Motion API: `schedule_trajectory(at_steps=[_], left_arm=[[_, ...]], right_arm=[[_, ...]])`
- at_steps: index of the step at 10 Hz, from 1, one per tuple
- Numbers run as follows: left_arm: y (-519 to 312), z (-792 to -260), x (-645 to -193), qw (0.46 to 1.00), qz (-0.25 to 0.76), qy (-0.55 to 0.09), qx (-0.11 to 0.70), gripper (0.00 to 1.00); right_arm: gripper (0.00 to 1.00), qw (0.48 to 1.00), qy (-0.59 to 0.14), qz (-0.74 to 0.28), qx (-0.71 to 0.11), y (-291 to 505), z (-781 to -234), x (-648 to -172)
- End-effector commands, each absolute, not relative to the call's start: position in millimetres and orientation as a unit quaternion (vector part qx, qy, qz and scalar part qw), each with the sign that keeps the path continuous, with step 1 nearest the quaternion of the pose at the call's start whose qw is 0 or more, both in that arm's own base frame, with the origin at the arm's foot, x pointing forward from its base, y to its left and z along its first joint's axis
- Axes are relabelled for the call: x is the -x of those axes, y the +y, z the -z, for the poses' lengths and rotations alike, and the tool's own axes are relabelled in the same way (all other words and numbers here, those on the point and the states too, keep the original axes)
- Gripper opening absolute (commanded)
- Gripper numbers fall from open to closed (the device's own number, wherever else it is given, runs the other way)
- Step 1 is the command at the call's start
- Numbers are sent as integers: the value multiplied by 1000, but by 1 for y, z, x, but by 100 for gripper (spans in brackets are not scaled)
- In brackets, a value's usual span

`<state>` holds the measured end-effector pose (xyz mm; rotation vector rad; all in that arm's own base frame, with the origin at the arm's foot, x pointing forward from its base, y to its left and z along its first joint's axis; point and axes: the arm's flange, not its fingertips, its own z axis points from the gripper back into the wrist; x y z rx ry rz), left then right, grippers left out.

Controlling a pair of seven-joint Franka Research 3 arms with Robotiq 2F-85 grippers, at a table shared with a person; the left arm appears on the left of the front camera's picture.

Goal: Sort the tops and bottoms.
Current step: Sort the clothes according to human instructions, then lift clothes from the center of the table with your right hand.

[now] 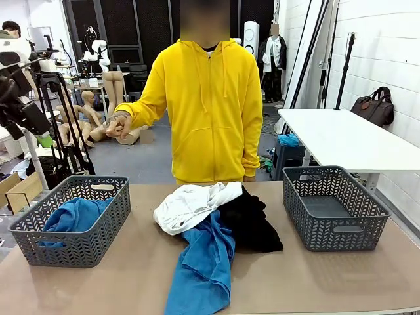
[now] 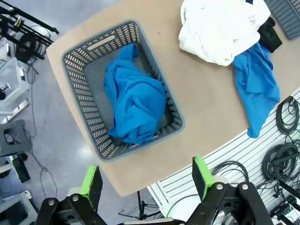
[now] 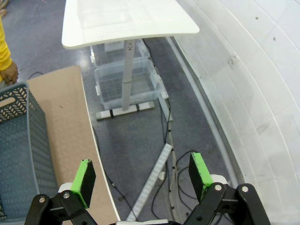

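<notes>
One blue top (image 1: 75, 215) (image 2: 133, 105) lies in the grey left basket (image 1: 98, 246) (image 2: 96, 44). Mid-table, a pile holds a white top (image 1: 193, 205) (image 2: 218, 30), a second blue top (image 1: 203, 269) (image 2: 258, 86) trailing toward the near edge, and the black bottoms (image 1: 252, 223) (image 2: 269, 35) on the right of it. My left gripper (image 2: 146, 179) hangs open and empty high above the left basket's near side; its arm (image 1: 23, 108) shows at the upper left of the front view. My right gripper (image 3: 142, 176) is open and empty, off the table's right end above the floor.
The grey right basket (image 1: 335, 230) (image 3: 14, 154) has nothing in it. A person in a yellow hoodie (image 1: 210, 105) stands at the far edge, one hand (image 1: 118, 125) raised off the table. A white side table (image 1: 341, 138) (image 3: 126, 21) stands to the right, cables on the floor.
</notes>
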<state>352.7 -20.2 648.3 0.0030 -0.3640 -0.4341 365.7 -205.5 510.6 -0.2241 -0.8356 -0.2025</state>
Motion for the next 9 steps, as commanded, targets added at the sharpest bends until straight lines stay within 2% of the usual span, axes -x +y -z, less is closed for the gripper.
schedule_trajectory(at_steps=[1,9], left_arm=[[-17,-647,-350,963,203,-178,-10,100],[-10,-656,-354,958,218,-186,-16,100]], right_arm=[[100,905,-400,93,110,-206,-510,-365],[100,903,-404,98,108,-205,-511,-366]])
